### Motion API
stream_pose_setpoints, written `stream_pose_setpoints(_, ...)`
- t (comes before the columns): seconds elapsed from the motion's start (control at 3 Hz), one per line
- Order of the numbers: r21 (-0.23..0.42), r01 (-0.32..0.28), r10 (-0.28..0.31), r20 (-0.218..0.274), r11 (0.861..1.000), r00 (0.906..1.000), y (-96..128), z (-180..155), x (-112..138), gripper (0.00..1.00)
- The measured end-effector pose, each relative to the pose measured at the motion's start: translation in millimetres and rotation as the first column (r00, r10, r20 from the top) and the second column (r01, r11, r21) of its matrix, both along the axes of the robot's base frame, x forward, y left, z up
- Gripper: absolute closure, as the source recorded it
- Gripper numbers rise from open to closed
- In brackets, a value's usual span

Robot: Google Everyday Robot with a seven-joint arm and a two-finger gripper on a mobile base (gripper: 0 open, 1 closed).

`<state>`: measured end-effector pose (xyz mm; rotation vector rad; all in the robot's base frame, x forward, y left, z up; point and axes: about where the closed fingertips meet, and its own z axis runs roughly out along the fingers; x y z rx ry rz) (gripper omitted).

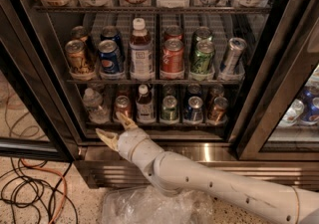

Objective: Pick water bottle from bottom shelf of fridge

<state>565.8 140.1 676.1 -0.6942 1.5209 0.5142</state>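
The fridge stands open with its black door frames on either side and a shiny ribbed steel base below. The water bottle stands upright at the left end of the bottom shelf, a small clear ribbed bottle with a clear cap. Just right of it in the same row are a small copper can, a small dark-drink bottle with a white cap and white label, a green can, a blue can and a brown can.

The white arm reaches in from the lower right and ends in the claw, which sits just in front of the bottom shelf's front edge, below and a little right of the water bottle. Its two tan fingers are spread apart with nothing between them. One points left at the level of the steel base; the other points up toward the foot of the copper can. The claw is apart from the water bottle, and whether the upper fingertip touches the shelf edge cannot be told.

On the rack above stand a gold can, a blue cola can, a tall white-capped bottle, a red can, a green soda can and a slim silver can. On the floor lie tangled cables at the left and a crumpled clear plastic bag under the arm.
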Motion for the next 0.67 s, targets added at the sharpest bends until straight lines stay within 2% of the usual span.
stream_pose_setpoints(0.33,0.008,-0.011,0.011,-0.005,1.000,0.9999,1.7,-2.3,-0.9,0.38)
stream_pose_setpoints(0.67,0.008,-0.010,0.010,-0.004,1.000,0.9999,1.8,-2.1,-0.8,0.57)
